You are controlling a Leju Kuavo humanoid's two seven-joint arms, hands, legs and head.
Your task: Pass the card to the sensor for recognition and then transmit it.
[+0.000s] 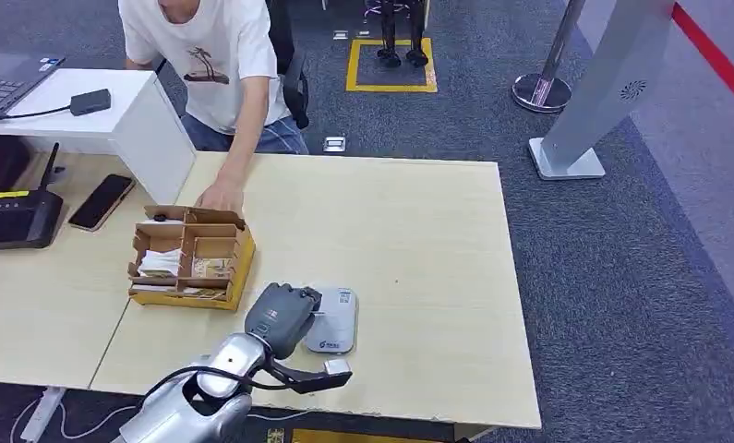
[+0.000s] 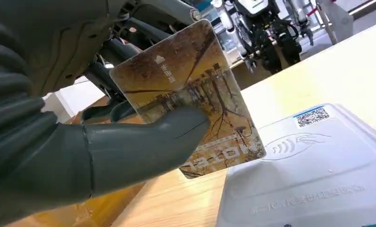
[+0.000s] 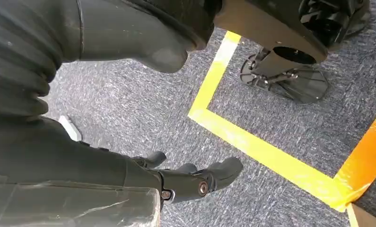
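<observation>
A: Which step is the robot working on?

B: The reading step, I'd say. The left robot hand (image 2: 105,142) is gripping the card (image 2: 190,99), with the thick thumb pressing on the printed face and the darker fingers (image 2: 105,71) sitting behind it. The card is hanging tilted just above the near edge of the white card reader (image 2: 313,170), and I cannot tell whether its lower corner is touching the reader.

A: And from above?

B: In the head view the left robot hand (image 1: 284,317) is covering the left part of the reader (image 1: 335,320), which is lying on the worktop (image 1: 418,240) near the front edge, just beside the cardboard box (image 1: 192,258).

A: What is the right robot hand doing?

B: The right robot hand (image 3: 190,179) is hanging over the carpet, holding nothing, with its fingers loosely apart.

A: Who is receiving the card afterwards?

B: Probably the person (image 1: 220,55) sitting across the worktop, who is resting a hand (image 1: 220,197) at the far rim of the box.

A: So what is the next move calling for?

B: My judgement: flattening the card towards the wave symbol (image 2: 294,144) on the reader's top, pausing there for the read, then lifting and carrying it across to the person without loosening the thumb.
</observation>
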